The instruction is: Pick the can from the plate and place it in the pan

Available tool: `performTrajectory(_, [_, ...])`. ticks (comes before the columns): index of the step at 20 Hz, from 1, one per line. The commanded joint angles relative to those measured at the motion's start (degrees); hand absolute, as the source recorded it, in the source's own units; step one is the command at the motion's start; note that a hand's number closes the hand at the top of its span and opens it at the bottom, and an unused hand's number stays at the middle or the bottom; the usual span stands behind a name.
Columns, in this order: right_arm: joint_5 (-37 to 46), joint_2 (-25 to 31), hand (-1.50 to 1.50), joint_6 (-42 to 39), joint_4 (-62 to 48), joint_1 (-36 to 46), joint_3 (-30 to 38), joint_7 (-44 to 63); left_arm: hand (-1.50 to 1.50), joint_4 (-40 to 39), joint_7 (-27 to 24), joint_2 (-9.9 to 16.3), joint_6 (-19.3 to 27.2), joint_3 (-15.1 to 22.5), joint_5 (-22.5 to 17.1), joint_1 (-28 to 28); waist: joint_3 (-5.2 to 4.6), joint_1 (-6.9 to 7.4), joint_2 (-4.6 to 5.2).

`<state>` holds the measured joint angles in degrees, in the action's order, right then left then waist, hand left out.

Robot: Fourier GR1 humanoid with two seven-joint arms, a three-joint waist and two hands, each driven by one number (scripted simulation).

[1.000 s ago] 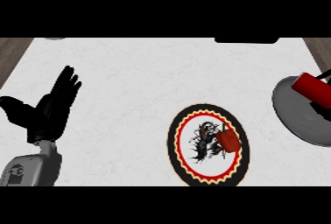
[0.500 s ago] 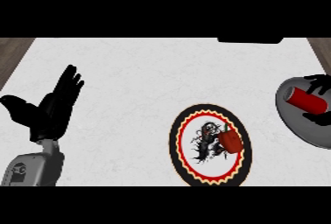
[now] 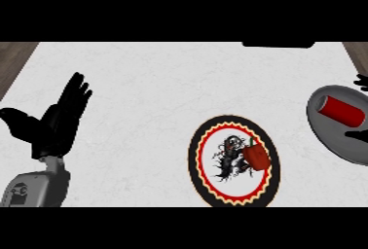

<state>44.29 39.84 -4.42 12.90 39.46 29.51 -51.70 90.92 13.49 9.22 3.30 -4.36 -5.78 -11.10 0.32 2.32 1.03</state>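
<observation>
Red can (image 3: 343, 110): it lies on its side in the grey pan (image 3: 325, 127) at the right edge of the view, resting on the pan's floor.
Can's long axis: it runs from upper left to lower right; the flat end that shows faces upper left.
My right hand (image 3: 359, 135): only black fingertips show at the right edge, one bit above the can and one just below it; none touches the can, and I cannot tell whether the fingers are spread or curled.
Can relative to my right hand: it lies between the two bits of finger, just beside both.
My left hand (image 3: 54, 124): it rests at the left of the view, fingers straight and pointing up, thumb out to the side, holding nothing, well apart from the pan.
Plate (image 3: 235, 161): it lies on the white counter (image 3: 158, 87) between my hands, black-rimmed with a red and yellow toothed ring and a dark figure in the middle.
On the plate: a second red thing (image 3: 256, 156), right of centre, tilted; I cannot tell what it is.
In the way: the plate lies left of the pan, apart from it.
</observation>
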Motion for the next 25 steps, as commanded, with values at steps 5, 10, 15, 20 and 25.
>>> performTrajectory(5, [-10.2,8.9,-1.50,-19.3,-7.0,-0.3,9.6,-2.7,0.00,-0.7,0.5,0.6,-0.3,-1.0,-0.6,-1.2,0.17,-0.62,0.22])
performTrajectory(10, [-12.3,14.1,-1.50,-29.2,-7.9,-3.3,10.7,-4.9,0.00,0.5,0.5,0.0,-0.5,-1.0,-1.3,0.8,0.29,-0.60,-0.01])
performTrajectory(15, [-12.7,15.3,-1.50,-36.9,-8.0,-5.6,10.0,-6.5,0.00,-0.4,-0.3,-0.6,0.1,-0.7,-0.8,0.5,0.48,-1.95,-0.06])
performTrajectory(20, [-14.1,17.9,-1.50,-39.1,-6.1,-6.8,10.4,-7.0,0.00,-0.8,-0.1,-0.1,1.1,-1.7,-0.2,0.0,0.42,-2.35,-0.25])
performTrajectory(25, [-14.6,18.0,-1.50,-38.9,-4.4,-9.9,9.5,-8.2,0.00,-0.4,-1.4,-0.4,0.0,-1.3,-0.6,1.8,0.36,-2.18,-0.38])
